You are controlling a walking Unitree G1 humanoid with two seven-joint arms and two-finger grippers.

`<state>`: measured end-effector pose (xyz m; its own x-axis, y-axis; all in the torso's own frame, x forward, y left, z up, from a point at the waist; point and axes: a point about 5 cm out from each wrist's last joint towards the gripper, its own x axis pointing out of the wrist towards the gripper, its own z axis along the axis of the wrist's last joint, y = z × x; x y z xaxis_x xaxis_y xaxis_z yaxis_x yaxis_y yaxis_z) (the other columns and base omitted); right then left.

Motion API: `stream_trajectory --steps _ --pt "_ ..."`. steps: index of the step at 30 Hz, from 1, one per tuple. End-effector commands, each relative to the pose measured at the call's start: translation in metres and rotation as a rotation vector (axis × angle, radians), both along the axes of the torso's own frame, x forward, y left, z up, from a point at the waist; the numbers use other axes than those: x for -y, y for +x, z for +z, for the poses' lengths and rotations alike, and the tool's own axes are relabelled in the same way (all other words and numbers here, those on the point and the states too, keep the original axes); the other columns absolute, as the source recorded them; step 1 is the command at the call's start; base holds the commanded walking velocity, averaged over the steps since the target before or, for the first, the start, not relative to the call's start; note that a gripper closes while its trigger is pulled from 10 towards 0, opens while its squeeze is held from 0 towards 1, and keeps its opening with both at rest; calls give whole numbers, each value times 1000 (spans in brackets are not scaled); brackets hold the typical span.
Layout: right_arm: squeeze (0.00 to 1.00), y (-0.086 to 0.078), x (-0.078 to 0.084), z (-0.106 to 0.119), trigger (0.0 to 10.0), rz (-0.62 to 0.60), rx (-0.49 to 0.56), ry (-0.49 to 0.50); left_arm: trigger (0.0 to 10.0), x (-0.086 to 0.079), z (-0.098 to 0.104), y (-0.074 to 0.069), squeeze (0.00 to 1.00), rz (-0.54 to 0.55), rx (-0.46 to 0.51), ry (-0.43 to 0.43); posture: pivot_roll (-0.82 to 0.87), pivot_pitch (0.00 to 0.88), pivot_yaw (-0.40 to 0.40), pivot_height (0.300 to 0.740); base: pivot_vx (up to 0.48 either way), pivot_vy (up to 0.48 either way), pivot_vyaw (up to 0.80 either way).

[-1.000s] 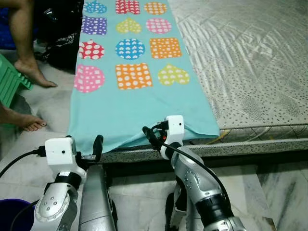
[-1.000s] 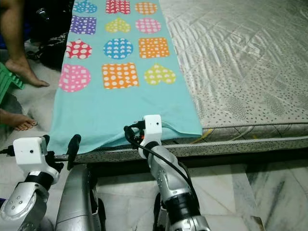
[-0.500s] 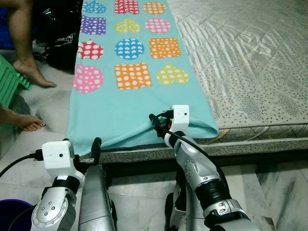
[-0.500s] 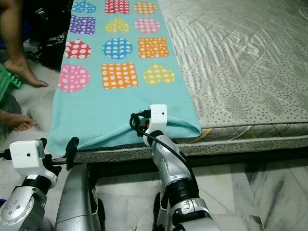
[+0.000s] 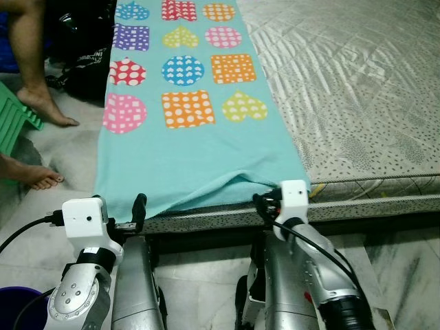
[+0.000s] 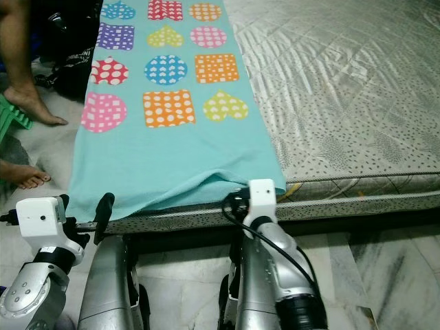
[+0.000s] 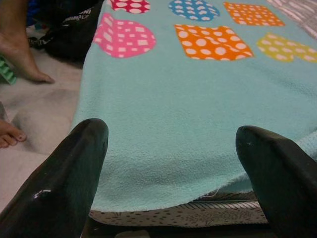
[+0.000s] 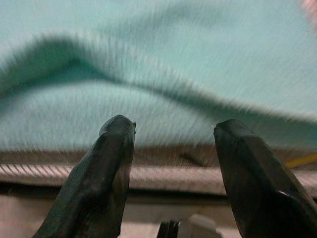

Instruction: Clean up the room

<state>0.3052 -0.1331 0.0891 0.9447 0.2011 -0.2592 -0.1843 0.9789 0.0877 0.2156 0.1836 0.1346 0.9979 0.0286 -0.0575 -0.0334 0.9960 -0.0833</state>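
A turquoise blanket (image 5: pixel 192 158) printed with colourful dotted hearts, circles and squares lies flat along the left strip of the mattress (image 5: pixel 357 82). Its near hem hangs over the bed edge, with a raised wrinkle (image 5: pixel 230 182) close to the near right corner. My right gripper (image 5: pixel 260 203) sits at that corner, just off the hem. It is open in the right wrist view (image 8: pixel 173 163), where the blanket's edge (image 8: pixel 148 109) lies beyond the fingertips and nothing is between them. My left gripper (image 5: pixel 122 210) is open at the near left part of the hem, with the blanket (image 7: pixel 173 124) ahead of it.
A person's legs and bare feet (image 5: pixel 34 89) are on the floor to the left of the bed, beside a black bag (image 5: pixel 86 48) and a green stool (image 5: pixel 14 117). A blue bucket (image 5: pixel 17 309) stands at my lower left. Marble floor (image 5: pixel 399 261) runs along the bed's near side.
My right gripper has swung right along the near hem, from its middle to the near right corner, and the hem there now shows a wrinkle. The left arm has stayed nearly still.
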Motion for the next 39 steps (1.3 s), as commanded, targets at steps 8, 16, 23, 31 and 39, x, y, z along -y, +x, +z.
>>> stream_trajectory --steps 8,16,23,31,39 --pt "0 10 -41 62 10000 81 203 257 10000 3 -1 6 0 -20 2 -7 142 216 -51 521 0 0 0" --pt "0 7 -105 50 10000 219 151 378 10000 2 0 4 0 -18 5 -4 178 223 -55 521 0 0 0" --pt "0 4 -148 35 10000 302 81 385 10000 1 1 -4 0 -9 -4 3 209 247 -64 521 0 0 0" --pt "0 11 -169 39 10000 336 114 367 10000 1 1 -11 0 7 -14 5 230 274 -73 521 0 0 0" --pt "0 27 -139 33 10000 231 147 297 10000 1 0 -12 0 11 -23 6 210 276 -70 521 0 0 0"
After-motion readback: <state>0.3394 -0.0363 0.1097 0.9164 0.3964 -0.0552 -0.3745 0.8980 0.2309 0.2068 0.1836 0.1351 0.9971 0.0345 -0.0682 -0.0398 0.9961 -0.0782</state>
